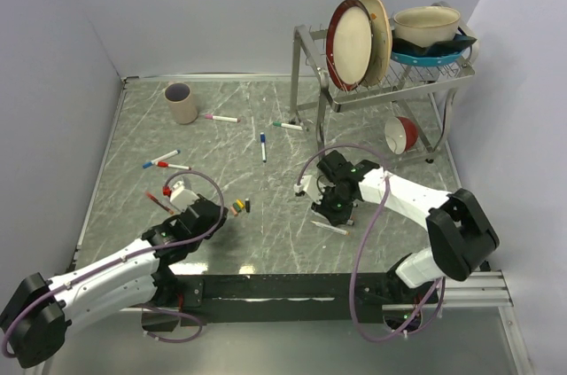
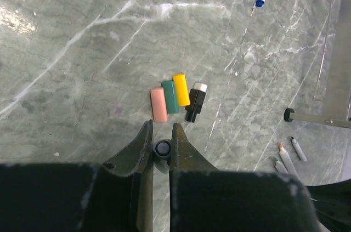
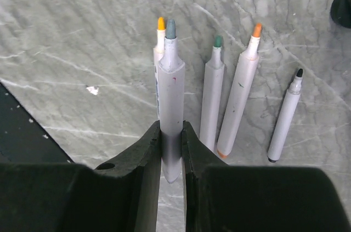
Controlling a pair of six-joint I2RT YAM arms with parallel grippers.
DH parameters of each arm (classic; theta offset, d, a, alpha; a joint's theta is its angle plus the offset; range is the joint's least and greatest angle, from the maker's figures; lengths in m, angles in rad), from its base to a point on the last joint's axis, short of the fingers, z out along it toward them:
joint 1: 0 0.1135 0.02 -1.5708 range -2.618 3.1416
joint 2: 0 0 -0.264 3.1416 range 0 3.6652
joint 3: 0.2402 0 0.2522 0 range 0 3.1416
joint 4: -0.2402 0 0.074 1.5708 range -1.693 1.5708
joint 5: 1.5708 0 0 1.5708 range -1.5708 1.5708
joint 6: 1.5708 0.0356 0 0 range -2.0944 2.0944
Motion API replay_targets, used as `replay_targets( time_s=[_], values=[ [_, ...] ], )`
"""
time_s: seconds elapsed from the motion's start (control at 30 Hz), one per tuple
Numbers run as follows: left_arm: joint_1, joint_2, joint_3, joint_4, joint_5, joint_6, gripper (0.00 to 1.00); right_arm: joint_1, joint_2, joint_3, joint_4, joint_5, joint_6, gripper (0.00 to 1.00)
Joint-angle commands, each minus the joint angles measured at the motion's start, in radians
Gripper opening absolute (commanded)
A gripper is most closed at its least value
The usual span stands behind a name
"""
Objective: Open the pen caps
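Grey walls point(image 1: 53, 56) close the table point(image 1: 283, 246) in on the left, back and right. The dish rack point(image 1: 306, 65) fills the back right corner and a cup point(image 1: 181, 102) stands near the back left. The widest open room is the middle of the table, between the two arms.

The left gripper point(image 2: 162, 128) has its jaws drawn narrow, pinching a small dark cap point(image 2: 163, 148) that is seen end-on. Just ahead of it four loose pen caps point(image 2: 176, 97) lie side by side on the stone: pink, green, yellow, then black. Nothing is touching them.

The right gripper point(image 3: 171, 128) is clamped narrow on a white pen barrel point(image 3: 171, 78) whose bare greyish tip points away from the fingers. Uncapped pens point(image 3: 213, 95) lie on the table just beside it, tips yellow, green, orange and black.

Farther back, pens with their caps on lie about: a pink-capped pen point(image 1: 220, 117) near the cup, a green-capped pen point(image 1: 288, 126) by the rack leg, a blue-capped pen point(image 1: 263, 146) between them, and two more pens point(image 1: 166, 162) to the left.
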Motion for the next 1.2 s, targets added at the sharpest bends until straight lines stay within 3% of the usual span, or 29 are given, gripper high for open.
replay_targets(
  time_s=[0.0, 0.33, 0.83, 0.93, 0.97, 1.13, 1.17],
  values=[
    [0.004, 0.005, 0.01, 0.051, 0.015, -0.03, 0.01, -0.003, 0.014, -0.006, 0.033, 0.044, 0.02, 0.15],
    [0.004, 0.025, 0.004, 0.057, 0.011, -0.039, 0.01, -0.005, 0.062, -0.006, 0.029, 0.059, 0.027, 0.24],
    [0.021, 0.171, 0.028, 0.06, 0.04, -0.072, 0.12, -0.003, 0.06, -0.006, 0.027, 0.061, 0.03, 0.37],
    [0.029, 0.207, 0.037, 0.065, 0.054, -0.073, 0.19, -0.003, 0.051, -0.004, 0.027, 0.056, 0.028, 0.4],
    [0.03, 0.215, 0.039, 0.068, 0.057, -0.072, 0.27, -0.003, 0.048, -0.004, 0.026, 0.056, 0.028, 0.41],
    [0.036, 0.255, 0.048, 0.089, 0.071, -0.069, 0.42, -0.003, 0.032, -0.003, 0.026, 0.047, 0.024, 0.45],
    [0.036, 0.257, 0.051, 0.088, 0.071, -0.067, 0.5, -0.003, 0.032, -0.003, 0.024, 0.046, 0.024, 0.45]
  ],
)
